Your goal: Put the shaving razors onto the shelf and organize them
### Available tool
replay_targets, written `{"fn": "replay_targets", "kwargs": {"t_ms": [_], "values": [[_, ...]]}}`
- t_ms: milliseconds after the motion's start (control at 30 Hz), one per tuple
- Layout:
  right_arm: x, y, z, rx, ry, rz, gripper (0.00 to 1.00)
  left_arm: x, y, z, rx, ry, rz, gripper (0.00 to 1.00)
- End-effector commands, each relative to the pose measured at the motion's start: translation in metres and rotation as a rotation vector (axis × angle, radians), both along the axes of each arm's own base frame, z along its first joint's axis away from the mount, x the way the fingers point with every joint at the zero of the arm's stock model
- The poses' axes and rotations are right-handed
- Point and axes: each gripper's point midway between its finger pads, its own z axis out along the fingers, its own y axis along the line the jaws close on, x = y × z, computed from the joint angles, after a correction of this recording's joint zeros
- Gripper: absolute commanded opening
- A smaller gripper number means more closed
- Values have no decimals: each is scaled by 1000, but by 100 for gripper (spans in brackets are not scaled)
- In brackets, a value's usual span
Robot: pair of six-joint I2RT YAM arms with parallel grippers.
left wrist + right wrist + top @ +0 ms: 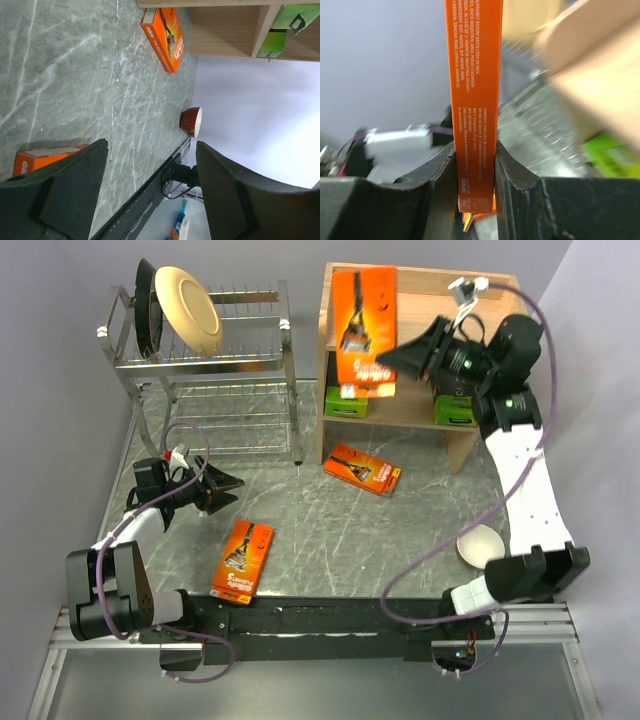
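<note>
Step in hand: putting one orange pack (363, 330) onto the shelf (425, 285); by my reading it is partway placed and not yet released.
Right jaws: closed hard on the thin edge of that pack, which fills the whole gap between them.
Held pack: upper centre of the overhead frame, upright, printed face toward that camera, over the shelf's left part; I cannot tell whether it touches the top.
Black packs: two, lime-green ends outward, on the lower tier, one left (348, 400) and one right (455, 410).
Loose orange packs: one askew on the bench (330, 530) just in front of the shelf (363, 469), the other lower left of centre (242, 557).
Left jaws: wide apart and empty, at the left of the frame, near that second pack.
Next move: likely lower the held pack square to the rim before the jaws part, then fetch a bench pack.
</note>
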Motion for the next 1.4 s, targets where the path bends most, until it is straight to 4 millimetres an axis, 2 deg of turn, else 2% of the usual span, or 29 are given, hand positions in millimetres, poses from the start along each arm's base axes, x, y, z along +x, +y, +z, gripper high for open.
{"fn": "replay_targets", "kwargs": {"t_ms": [0, 33, 67, 100, 133, 167, 300, 400, 467, 533, 700, 800, 933, 967, 1000, 1033, 1067, 1100, 1133, 1167, 1200, 1233, 1267, 1300, 1333, 1367], "values": [[62, -35, 11, 23, 15, -206, 27, 8, 5, 5, 44, -57, -5, 76], [76, -41, 5, 23, 36, -229, 27, 7, 6, 3, 47, -55, -5, 76], [80, -44, 14, 29, 15, -248, 28, 7, 6, 2, 48, -55, -4, 76], [87, -57, 16, 26, 6, -281, 28, 6, 6, 2, 48, -52, -2, 76], [100, -61, 10, 23, 19, -295, 29, 5, 6, 1, 48, -51, -1, 76], [101, -64, 18, 24, -1, -305, 29, 3, 6, -1, 47, -44, -2, 77], [120, -78, 7, 9, 15, -350, 31, 0, 6, -2, 48, -44, 3, 77], [129, -91, -6, -4, 55, -397, 42, -1, 7, -5, 52, -35, 13, 77], [136, -108, -11, 0, 82, -478, 52, 1, 10, -6, 57, -26, 28, 77], [138, -119, -14, -1, 99, -535, 61, 2, 13, -9, 56, -1, 48, 82], [133, -133, -15, -6, 108, -603, 71, 8, 16, -13, 48, 20, 75, 83], [123, -136, 11, -15, 1, -625, 72, 11, 16, -14, 40, 26, 77, 83], [101, -110, 63, -30, -243, -554, 67, 16, 18, -17, 43, 32, 88, 83], [102, -104, 67, -47, -269, -557, 65, 16, 19, -19, 50, 37, 93, 83], [107, -85, 63, -54, -266, -529, 60, 17, 20, -20, 53, 39, 98, 83], [104, -81, 76, -56, -302, -543, 57, 17, 20, -21, 56, 40, 101, 83], [106, -68, 74, -76, -312, -550, 56, 17, 20, -22, 58, 37, 102, 83], [115, -66, 76, -73, -312, -604, 52, 17, 21, -22, 58, 41, 107, 83], [112, -46, 77, -66, -319, -593, 50, 17, 21, -21, 57, 40, 111, 83], [114, -39, 77, -74, -324, -613, 47, 17, 22, -21, 61, 40, 114, 83], [128, -43, 71, -83, -292, -711, 40, 17, 21, -21, 64, 39, 115, 83], [123, -21, 74, -84, -297, -711, 35, 17, 22, -21, 67, 40, 122, 83], [128, -17, 63, -130, -287, -745, 30, 17, 23, -20, 71, 33, 126, 83], [130, -12, 60, -141, -275, -789, 20, 16, 23, -21, 73, 34, 130, 83], [133, -14, 57, -146, -257, -849, 17, 16, 24, -22, 77, 33, 138, 83], [129, 3, 55, -155, -263, -824, 14, 15, 24, -20, 78, 25, 142, 83]]}}
